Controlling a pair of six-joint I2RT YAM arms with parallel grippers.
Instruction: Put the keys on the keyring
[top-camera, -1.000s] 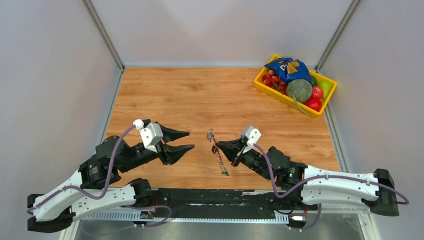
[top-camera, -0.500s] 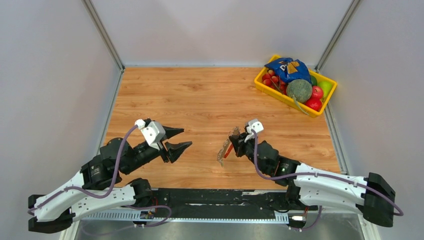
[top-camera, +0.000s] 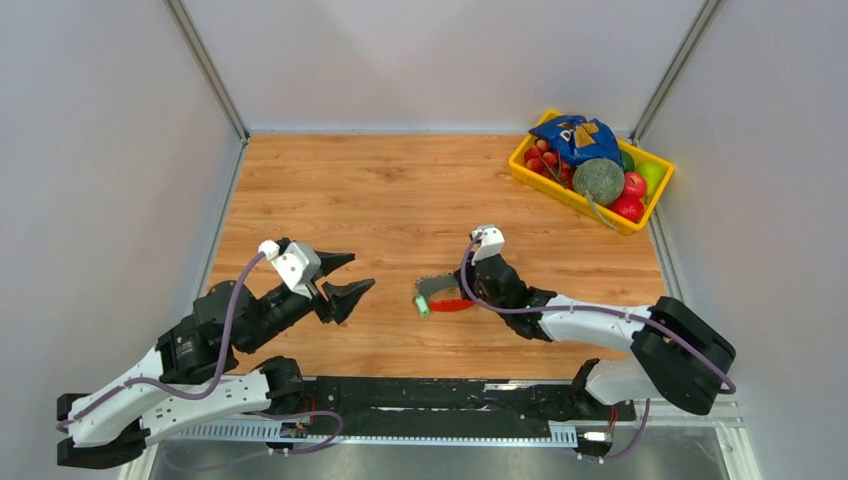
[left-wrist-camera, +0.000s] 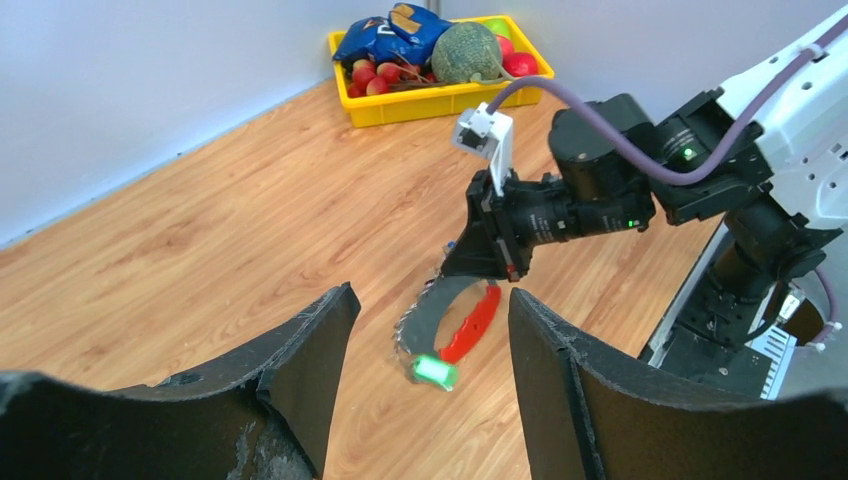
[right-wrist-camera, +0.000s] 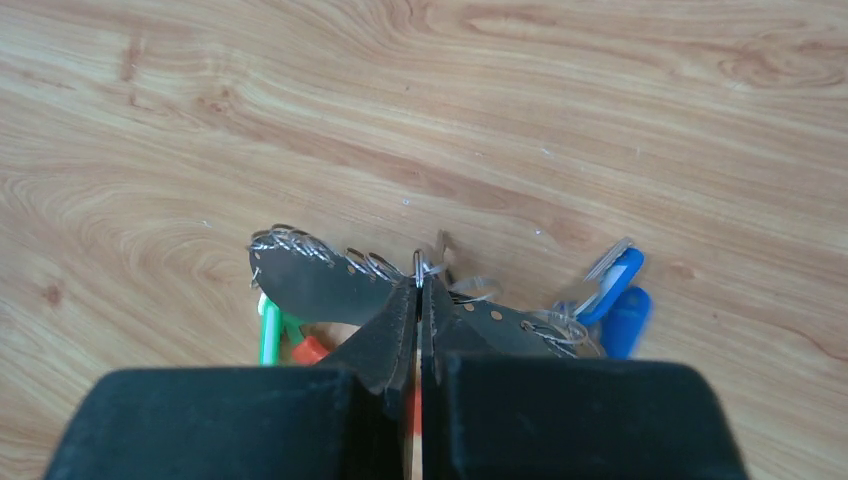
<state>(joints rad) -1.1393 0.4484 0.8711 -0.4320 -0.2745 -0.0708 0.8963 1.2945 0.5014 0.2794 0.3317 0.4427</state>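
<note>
While the left gripper (top-camera: 358, 272) hangs wide open, the right gripper (right-wrist-camera: 420, 287) pinches the keyring (right-wrist-camera: 310, 285) tight.

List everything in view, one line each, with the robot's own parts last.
table: one, light wood, under everything.
bin: one, yellow, far right corner of the table.
chip bag: one, blue, on top in the bin.
melon: one, grey-green, in the bin.
red fruits: several, red, in the bin.
green fruit: one, green, at the bin's right end.
keyring: one, many thin silver rings on a grey strap with a red strip and green tip, at mid table.
blue-headed key: blurred, so count unclear, blue, beside the rings; no black key can be made out.
right gripper: black, shut on the keyring.
left gripper: black, open, left of the strap.
</note>
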